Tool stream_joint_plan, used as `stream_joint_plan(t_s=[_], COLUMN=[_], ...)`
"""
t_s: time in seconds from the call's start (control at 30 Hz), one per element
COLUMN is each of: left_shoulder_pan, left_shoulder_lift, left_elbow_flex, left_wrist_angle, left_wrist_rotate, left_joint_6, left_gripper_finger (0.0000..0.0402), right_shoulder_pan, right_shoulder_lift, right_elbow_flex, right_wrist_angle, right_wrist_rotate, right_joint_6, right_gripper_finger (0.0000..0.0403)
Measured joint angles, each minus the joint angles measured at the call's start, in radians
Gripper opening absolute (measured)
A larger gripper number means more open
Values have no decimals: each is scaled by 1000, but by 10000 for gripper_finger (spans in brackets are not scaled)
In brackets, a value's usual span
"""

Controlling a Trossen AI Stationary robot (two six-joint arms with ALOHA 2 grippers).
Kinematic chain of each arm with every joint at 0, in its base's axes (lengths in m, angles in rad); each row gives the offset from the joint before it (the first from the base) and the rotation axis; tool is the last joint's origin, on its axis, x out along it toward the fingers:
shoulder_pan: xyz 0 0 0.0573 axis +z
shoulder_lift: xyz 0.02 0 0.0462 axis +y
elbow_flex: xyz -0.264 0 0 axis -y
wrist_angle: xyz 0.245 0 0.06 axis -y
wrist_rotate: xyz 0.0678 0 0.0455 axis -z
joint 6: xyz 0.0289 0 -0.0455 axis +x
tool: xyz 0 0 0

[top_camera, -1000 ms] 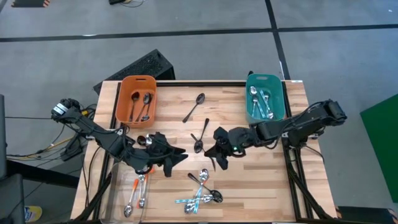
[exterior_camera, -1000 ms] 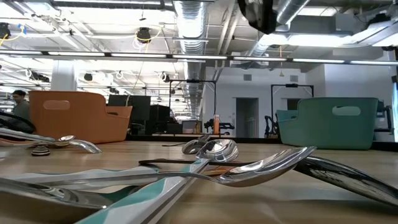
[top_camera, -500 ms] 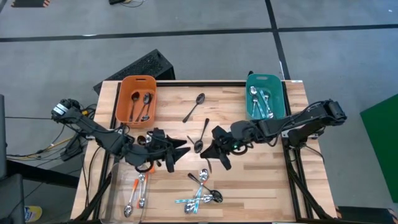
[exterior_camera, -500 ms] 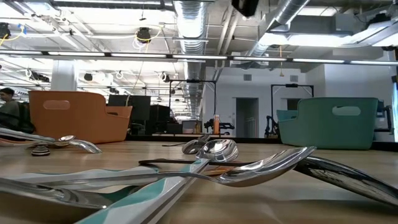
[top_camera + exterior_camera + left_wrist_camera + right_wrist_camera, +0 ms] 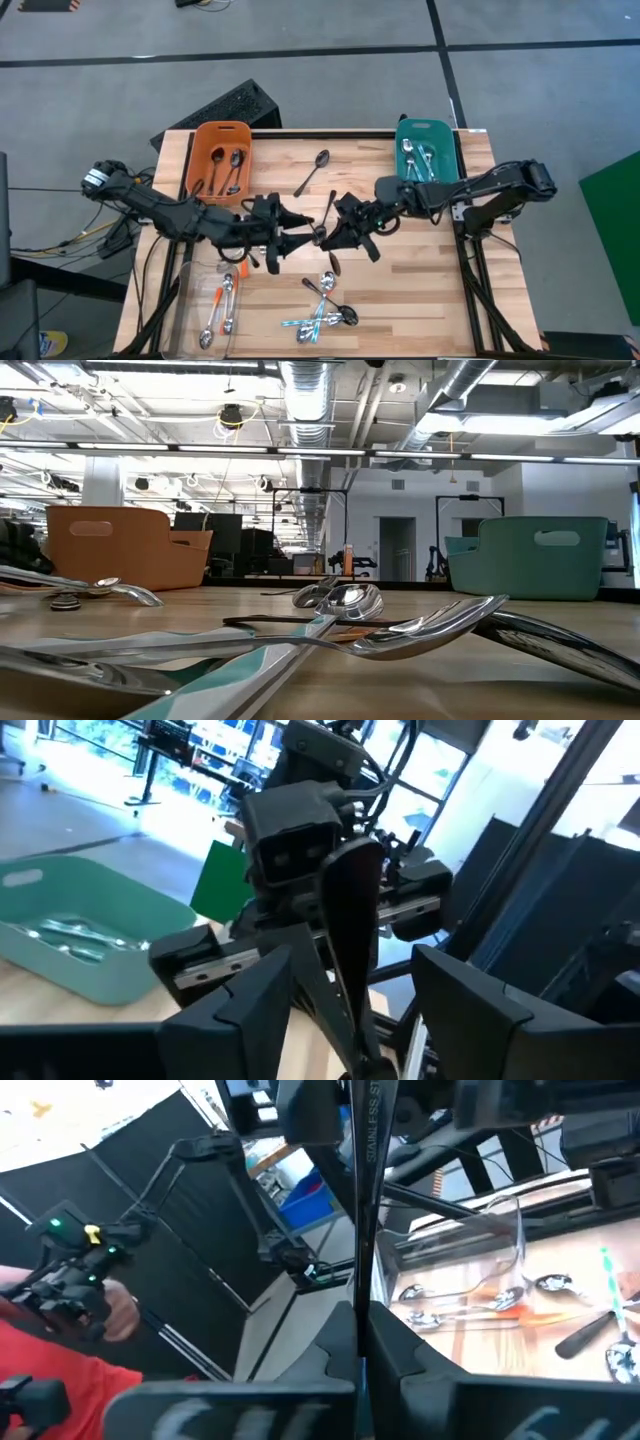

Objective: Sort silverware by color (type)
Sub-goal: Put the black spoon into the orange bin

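Note:
My right gripper (image 5: 338,236) hovers over the table's middle, shut on a dark spoon (image 5: 361,1190). My left gripper (image 5: 291,238) faces it from the left, open. Its fingers (image 5: 258,995) stand on either side of the spoon (image 5: 350,925) with a gap on both sides. The orange bin (image 5: 219,160) holds dark spoons and the teal bin (image 5: 425,165) holds light-blue ones. Orange-handled spoons (image 5: 222,308) lie in a clear tray at the near left. A mixed heap of spoons (image 5: 325,305) lies near the front edge. My right gripper pinches the dark spoon by its handle (image 5: 360,1295) between the two shut fingers. The handle runs across the fingers. The spoon is lifted clear of the table.
Two more dark spoons lie on the wood, one (image 5: 312,172) toward the far edge and one (image 5: 326,214) just beneath the grippers. The clear tray's rim (image 5: 190,290) sits by the left arm. A person in red (image 5: 45,1370) shows beyond the table.
Both grippers have closed in on each other over the table's middle. The right one rose, out of the low view, and moved slightly left with its spoon. The left one moved right and slightly toward the far edge, until its fingers flanked the spoon.

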Motion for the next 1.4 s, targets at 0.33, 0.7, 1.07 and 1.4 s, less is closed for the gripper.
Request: stream_joint_plan(t_s=[0.33, 0.7, 1.07, 1.4], left_shoulder_pan=[174, 589, 991, 1244], left_shoulder_lift=[-7, -55, -63, -73], left_elbow_flex=[0, 0, 20, 255], left_wrist_angle=[-7, -83, -541, -1294], left_wrist_rotate=[172, 710, 941, 710], left_joint_6=[115, 114, 73, 425], left_gripper_finger=[96, 1, 0, 0], right_shoulder_pan=[-134, -320, -526, -551], right_shoulder_lift=[0, 1, 15, 126], right_elbow_flex=[0, 0, 1, 0], right_wrist_angle=[33, 63, -205, -357], right_wrist_rotate=[-74, -64, 245, 223], right_joint_6=[16, 74, 190, 297], right_gripper_finger=[15, 47, 108, 126])
